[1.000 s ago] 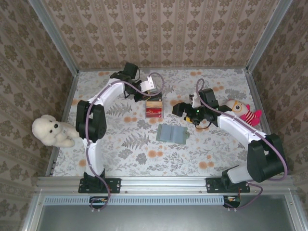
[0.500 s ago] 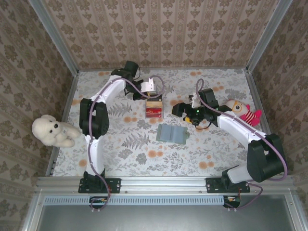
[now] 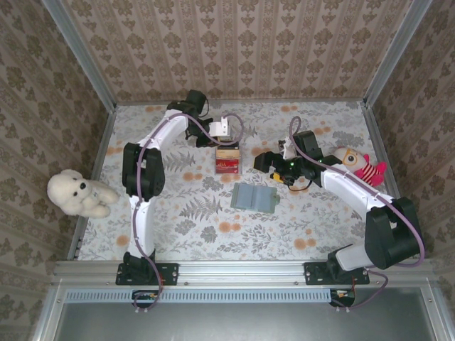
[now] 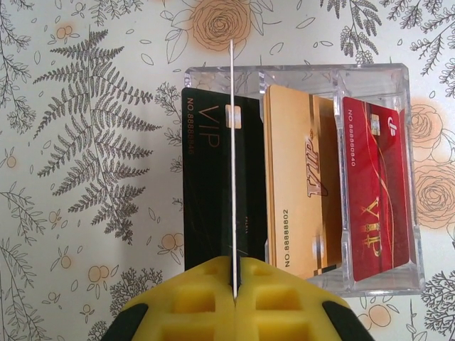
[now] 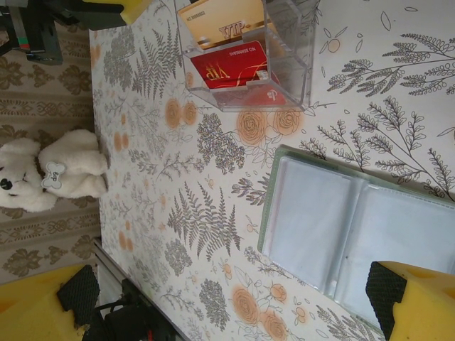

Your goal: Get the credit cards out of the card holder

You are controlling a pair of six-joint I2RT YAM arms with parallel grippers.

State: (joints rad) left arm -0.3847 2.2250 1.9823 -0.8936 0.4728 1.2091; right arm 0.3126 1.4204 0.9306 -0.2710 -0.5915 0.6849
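- At mid-worktop [image 3: 178, 220], the card holder [image 3: 256, 197] lies open and flat.
- Clear box [image 3: 227, 160] sits just behind it.
- Right gripper [image 3: 269, 160], jaws wide apart, is near the holder.
- Left gripper [image 4: 234, 280] pinches a card [image 4: 232, 142] edge-on over the box.

Card holder [image 3: 254, 197]: lay open and flat, mid-table.
Clear box [image 3: 228, 160]: sat just beyond it, red inside.
Left gripper [image 3: 220, 130]: hung above the box's far end.
Right gripper [image 3: 268, 160]: hovered beside the box, near the holder.
Teddy bear [image 3: 77, 193]: sat off the table's [image 3: 178, 227] left edge.
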